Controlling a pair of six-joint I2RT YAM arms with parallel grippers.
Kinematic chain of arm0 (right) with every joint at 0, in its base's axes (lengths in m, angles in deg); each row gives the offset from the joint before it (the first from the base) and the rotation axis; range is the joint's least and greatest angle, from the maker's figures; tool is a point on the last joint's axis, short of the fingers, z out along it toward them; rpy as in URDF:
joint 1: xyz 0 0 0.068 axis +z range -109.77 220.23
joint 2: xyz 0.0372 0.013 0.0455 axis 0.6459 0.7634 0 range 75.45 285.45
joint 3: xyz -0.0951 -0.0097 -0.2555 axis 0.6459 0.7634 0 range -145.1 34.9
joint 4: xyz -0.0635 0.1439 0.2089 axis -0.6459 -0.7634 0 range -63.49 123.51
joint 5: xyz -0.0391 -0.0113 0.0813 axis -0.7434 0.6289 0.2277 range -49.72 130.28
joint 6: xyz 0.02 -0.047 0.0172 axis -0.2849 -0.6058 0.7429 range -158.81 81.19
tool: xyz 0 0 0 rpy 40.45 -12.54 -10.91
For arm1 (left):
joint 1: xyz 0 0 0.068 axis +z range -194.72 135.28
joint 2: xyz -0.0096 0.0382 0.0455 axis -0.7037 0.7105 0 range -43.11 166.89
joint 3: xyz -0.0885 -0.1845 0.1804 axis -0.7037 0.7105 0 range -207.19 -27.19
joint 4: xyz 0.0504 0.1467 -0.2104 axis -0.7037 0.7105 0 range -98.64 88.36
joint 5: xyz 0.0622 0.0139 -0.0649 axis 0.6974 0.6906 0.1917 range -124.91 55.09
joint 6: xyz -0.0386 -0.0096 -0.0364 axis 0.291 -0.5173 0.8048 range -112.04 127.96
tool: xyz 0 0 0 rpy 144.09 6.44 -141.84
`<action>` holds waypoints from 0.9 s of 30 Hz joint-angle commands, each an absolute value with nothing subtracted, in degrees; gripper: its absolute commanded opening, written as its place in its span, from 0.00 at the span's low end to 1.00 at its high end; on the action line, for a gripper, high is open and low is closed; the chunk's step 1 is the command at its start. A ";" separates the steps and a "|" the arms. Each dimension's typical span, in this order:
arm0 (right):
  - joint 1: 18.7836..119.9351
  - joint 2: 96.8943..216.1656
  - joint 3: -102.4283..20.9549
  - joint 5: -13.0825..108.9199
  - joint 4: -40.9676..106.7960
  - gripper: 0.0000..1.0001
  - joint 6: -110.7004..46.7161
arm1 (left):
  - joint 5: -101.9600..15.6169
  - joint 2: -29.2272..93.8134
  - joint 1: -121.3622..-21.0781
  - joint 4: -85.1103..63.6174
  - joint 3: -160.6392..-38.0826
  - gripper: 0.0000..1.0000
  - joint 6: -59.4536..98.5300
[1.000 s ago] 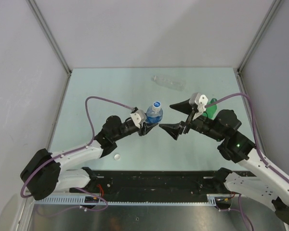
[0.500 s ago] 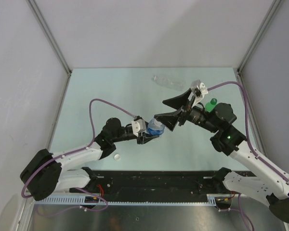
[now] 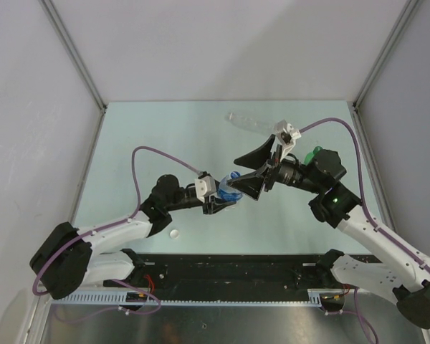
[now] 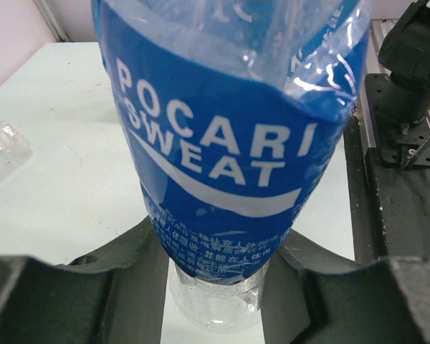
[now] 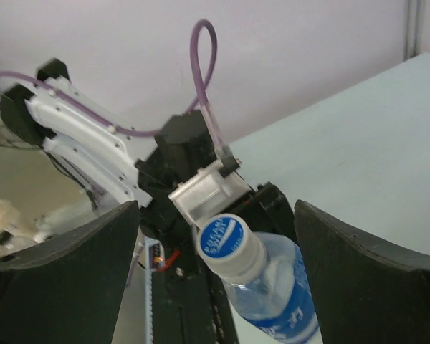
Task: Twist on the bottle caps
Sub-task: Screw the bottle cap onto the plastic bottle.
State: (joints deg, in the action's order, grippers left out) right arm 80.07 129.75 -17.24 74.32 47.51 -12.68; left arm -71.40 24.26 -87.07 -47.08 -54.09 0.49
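My left gripper [image 4: 218,304] is shut on the base of the clear bottle with the blue label [image 4: 229,143], holding it tilted toward the right arm [image 3: 226,192]. A white cap with a blue printed top [image 5: 225,239] sits on that bottle's neck. My right gripper [image 5: 215,216] is open, one finger on either side of the cap with a gap on both sides [image 3: 231,176]. The green bottle [image 3: 316,153] with a green cap stands behind the right arm, partly hidden. The clear unlabelled bottle [image 3: 249,122] lies at the back. A loose white cap [image 3: 174,233] lies near the left arm.
Grey walls close in the table [image 3: 158,136] on the left, back and right. The arms' black base rail [image 3: 229,276] runs along the near edge. The clear lying bottle [image 4: 0,147] also shows at the left edge of the left wrist view.
The right gripper has swung left and come round the labelled bottle's cap. The left gripper has tipped the bottle from upright toward it.
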 commanded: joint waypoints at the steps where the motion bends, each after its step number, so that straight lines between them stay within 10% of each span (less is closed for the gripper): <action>1: 79.54 126.78 -17.39 75.28 41.01 0.94 -25.37 | -75.62 22.94 -86.20 -48.98 -55.58 0.00 1.23; 27: 79.50 123.41 -17.49 91.77 28.95 0.85 -50.71 | -87.78 24.82 -84.51 -33.37 -58.32 0.00 -12.37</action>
State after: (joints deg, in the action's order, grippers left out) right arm 79.70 122.69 -17.09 91.02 27.97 -50.99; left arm -85.96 25.40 -85.01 -34.27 -55.38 -9.45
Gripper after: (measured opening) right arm 0.865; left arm 0.483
